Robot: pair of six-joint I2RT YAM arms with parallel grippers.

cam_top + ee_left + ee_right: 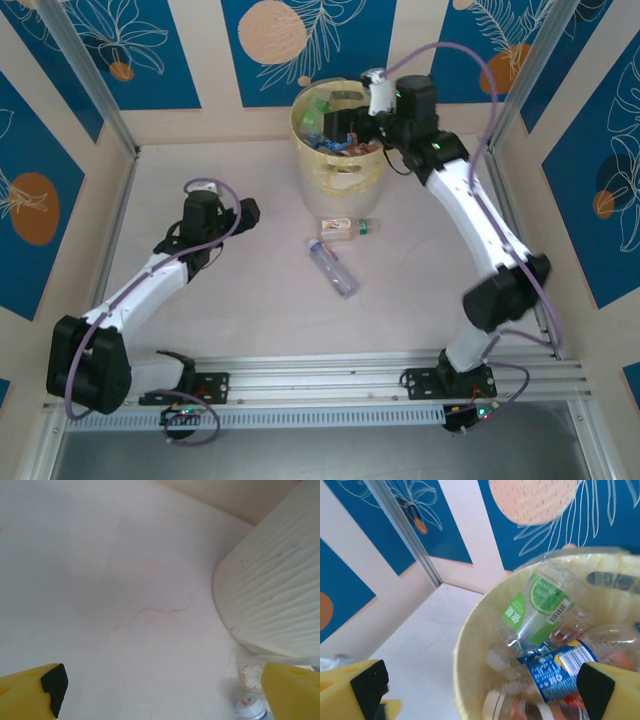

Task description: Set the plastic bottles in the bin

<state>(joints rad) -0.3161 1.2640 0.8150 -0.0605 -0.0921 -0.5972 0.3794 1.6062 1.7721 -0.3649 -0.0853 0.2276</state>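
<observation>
Right gripper (482,690): yellow fingers spread wide, nothing held, poised over the mouth of the bin (465,645), a station suited to dropping bottles in. Beneath it, inside the bin: green-label bottle (540,605), blue-label bottle (560,667), others piled below. Left gripper (160,695): equally wide, empty, low over the table (125,580) beside the bin's wall. Outstanding: clear bottle (333,268) and crushed bottle (338,228), lying on the table just before the bin, probably the right gripper's to collect.
</observation>
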